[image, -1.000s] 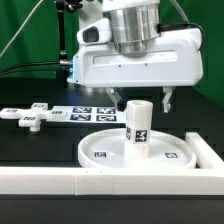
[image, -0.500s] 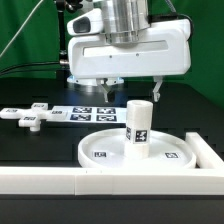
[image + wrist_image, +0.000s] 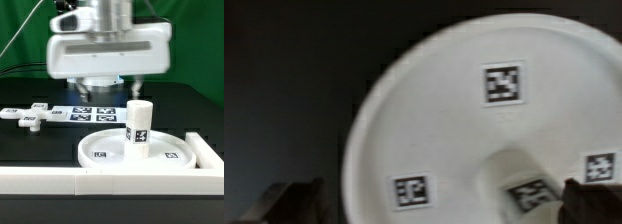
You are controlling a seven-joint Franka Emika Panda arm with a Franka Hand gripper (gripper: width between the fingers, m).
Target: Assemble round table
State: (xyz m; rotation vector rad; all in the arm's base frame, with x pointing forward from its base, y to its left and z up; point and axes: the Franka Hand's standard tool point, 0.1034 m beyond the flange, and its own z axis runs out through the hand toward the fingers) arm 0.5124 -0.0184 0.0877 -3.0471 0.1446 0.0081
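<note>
The large round disc [image 3: 100, 150] lies flat on the table at the exterior view's right, against the border wall. The short cylindrical post [image 3: 138, 128] stands upright on its middle. The cross-shaped piece [image 3: 28, 117] lies on the table at the exterior view's left. My gripper [image 3: 104, 90] hangs open and empty above and behind the disc, to the left of the post, touching nothing. In the wrist view the disc [image 3: 455, 110] fills the middle and right of the frame, the post's tagged top [image 3: 534, 193] shows near one dark fingertip [image 3: 601, 196], and my gripper [image 3: 446, 210] is open.
The marker board [image 3: 92, 114] lies flat behind the disc. The long white border wall [image 3: 60, 180] runs along the front edge and turns up the exterior view's right side [image 3: 208, 150]. A green backdrop stands behind.
My gripper has risen and moved to the exterior view's left, away from the post. The post stays upright on the disc. Nothing else moved.
</note>
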